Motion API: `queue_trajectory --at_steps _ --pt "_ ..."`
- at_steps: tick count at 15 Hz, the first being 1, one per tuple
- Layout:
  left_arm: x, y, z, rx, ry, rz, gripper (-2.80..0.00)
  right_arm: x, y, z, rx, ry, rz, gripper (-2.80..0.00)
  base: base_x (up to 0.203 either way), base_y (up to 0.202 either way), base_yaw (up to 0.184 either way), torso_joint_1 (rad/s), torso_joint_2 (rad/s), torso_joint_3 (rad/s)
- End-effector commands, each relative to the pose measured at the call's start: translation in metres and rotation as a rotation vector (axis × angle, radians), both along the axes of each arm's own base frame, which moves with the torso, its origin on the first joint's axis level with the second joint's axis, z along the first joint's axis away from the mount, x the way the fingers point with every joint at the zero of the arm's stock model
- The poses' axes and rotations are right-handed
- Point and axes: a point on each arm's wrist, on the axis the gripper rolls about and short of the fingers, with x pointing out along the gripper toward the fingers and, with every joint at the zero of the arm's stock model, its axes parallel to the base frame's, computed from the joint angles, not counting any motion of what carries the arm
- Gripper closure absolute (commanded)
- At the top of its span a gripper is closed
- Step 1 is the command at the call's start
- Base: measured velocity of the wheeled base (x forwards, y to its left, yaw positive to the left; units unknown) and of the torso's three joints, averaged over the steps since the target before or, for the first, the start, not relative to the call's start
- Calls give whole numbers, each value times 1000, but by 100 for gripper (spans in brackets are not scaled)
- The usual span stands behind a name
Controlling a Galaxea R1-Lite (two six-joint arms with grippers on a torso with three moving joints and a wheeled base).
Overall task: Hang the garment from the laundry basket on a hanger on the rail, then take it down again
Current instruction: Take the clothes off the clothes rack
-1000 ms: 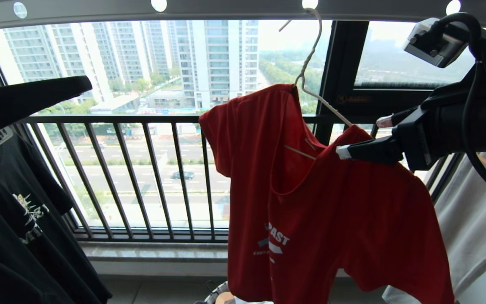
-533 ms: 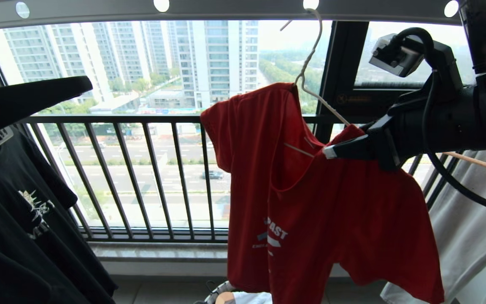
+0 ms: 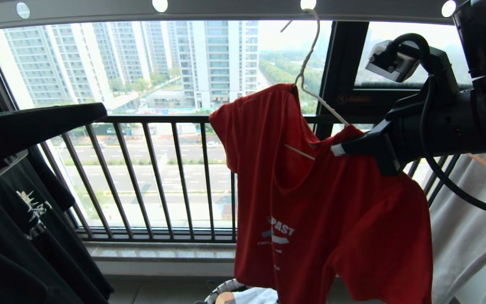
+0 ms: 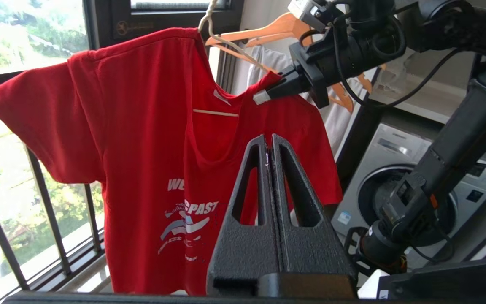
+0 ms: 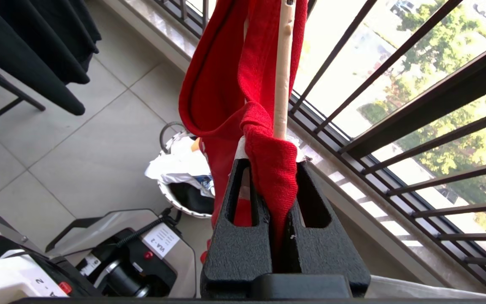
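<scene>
1. The red shirt is hung on the wire hanger, whose hook is over the rail. The right gripper is closed on the shoulder fabric beside the collar, and the hanger arm seems to be caught in the same pinch.
2. The left gripper is held apart in front of the shirt, its fingers pressed together on nothing.
3. If the shirt is pulled sideways, the thin hook can be dragged off the rail, because cloth and wire are gripped together.
4. If only cloth is held, the collar can be stretched while the far shoulder stays on.
5. The pinched fold is shown best in the right wrist view, with the basket below on the floor. The hook on the rail is shown only in the head view.
</scene>
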Motion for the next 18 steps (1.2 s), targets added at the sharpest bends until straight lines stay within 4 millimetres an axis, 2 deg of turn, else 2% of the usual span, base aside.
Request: queue_trajectory --at_steps 1,3,6,9,10,12,15,18 --pt "5 -15 -11 17 52 -109 0 -10 -3 5 5 -10 10 0 0 0 0 0 0 0" --pt "31 -34 -23 46 137 -167 0 -13 -5 4 -6 8 10 0 0 0 0 0 0 0" --pt "73 -65 -18 62 173 -215 0 -16 -6 5 -3 11 20 0 0 0 0 0 0 0" --pt "106 -97 -19 77 192 -261 0 -15 -5 4 -6 17 26 0 0 0 0 0 0 0" --pt "115 -108 -23 87 195 -252 -280 -15 -5 4 -7 18 24 0 0 0 0 0 0 0" --pt "134 -131 -29 110 189 -196 -280 -15 -4 4 -8 17 27 0 0 0 0 0 0 0" --pt "153 -152 -32 193 167 -14 -280 -14 -4 3 -11 17 27 0 0 0 0 0 0 0" --pt "154 -166 -31 230 115 59 -280 -14 -4 3 -11 17 27 0 0 0 0 0 0 0"
